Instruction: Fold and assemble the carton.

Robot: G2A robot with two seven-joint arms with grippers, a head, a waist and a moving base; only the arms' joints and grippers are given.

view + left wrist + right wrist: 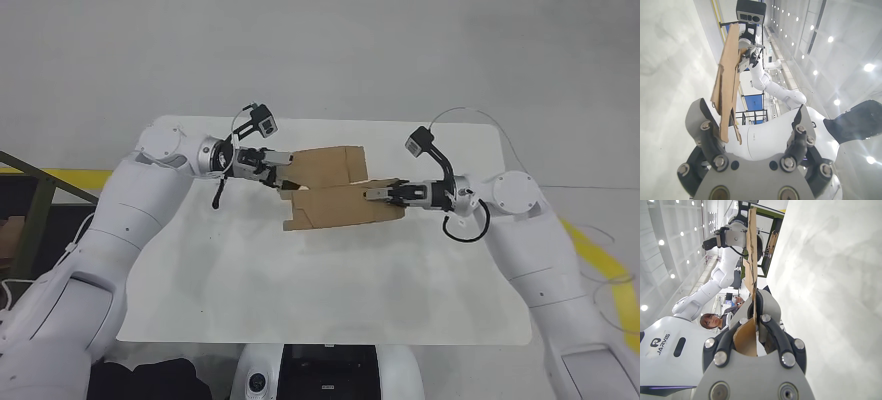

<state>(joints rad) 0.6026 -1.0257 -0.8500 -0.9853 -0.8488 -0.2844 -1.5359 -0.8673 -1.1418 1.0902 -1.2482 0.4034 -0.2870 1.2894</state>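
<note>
A flat brown carton [330, 190] hangs edge-on above the white table [330, 290], between my two arms. My right gripper [372, 190] is shut on the carton's right end; the right wrist view has its fingers [768, 306] pinching the cardboard [751, 247]. My left gripper [283, 168] is at the carton's left end. In the left wrist view this gripper [751, 106] stands open, its fingers wide apart, and the carton's edge [727, 75] lies against one finger [705, 117]. The right gripper [745, 58] holds the far end there.
The table's front half is bare white surface. A dark green frame [30, 190] stands off the table's left side, and a yellow floor line [600, 260] runs past the right side.
</note>
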